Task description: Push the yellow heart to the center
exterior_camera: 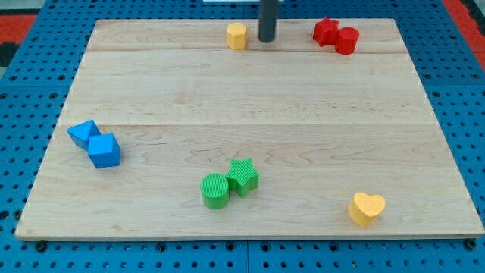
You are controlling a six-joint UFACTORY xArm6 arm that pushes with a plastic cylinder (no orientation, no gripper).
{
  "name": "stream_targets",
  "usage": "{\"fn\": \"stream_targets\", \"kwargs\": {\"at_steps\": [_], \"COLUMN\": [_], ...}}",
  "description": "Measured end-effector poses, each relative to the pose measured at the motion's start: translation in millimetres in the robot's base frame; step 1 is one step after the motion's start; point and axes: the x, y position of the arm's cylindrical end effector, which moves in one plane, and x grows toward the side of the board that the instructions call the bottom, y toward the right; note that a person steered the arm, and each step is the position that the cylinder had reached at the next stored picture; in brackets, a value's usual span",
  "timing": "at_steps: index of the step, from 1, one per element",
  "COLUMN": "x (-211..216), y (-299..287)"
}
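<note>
The yellow heart (367, 208) lies near the board's bottom right corner. My tip (267, 39) rests on the board at the view's top, just right of a yellow hexagon block (237, 36). The tip is far from the heart, nearly the whole board's depth away and to its left. Nothing touches the heart.
A red star (326, 31) and a red round block (347, 40) touch at the top right. A blue triangle (82, 133) and a blue cube (104, 150) sit at the left. A green cylinder (215, 189) and a green star (243, 175) touch at the bottom centre. The wooden board (250, 106) lies on blue pegboard.
</note>
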Motion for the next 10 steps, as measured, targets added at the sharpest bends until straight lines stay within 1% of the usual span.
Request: {"fn": "stream_targets", "kwargs": {"at_steps": [1,2,3,4,5,6,7,8,9,10], "x": [5.2,69.8,158.4,225.8,289.0,360.5,386.0,372.6,385.4,349.5], "y": [-8.0,81.7,165.5,235.2,261.9,261.7,231.8,181.5,175.4,136.0]}}
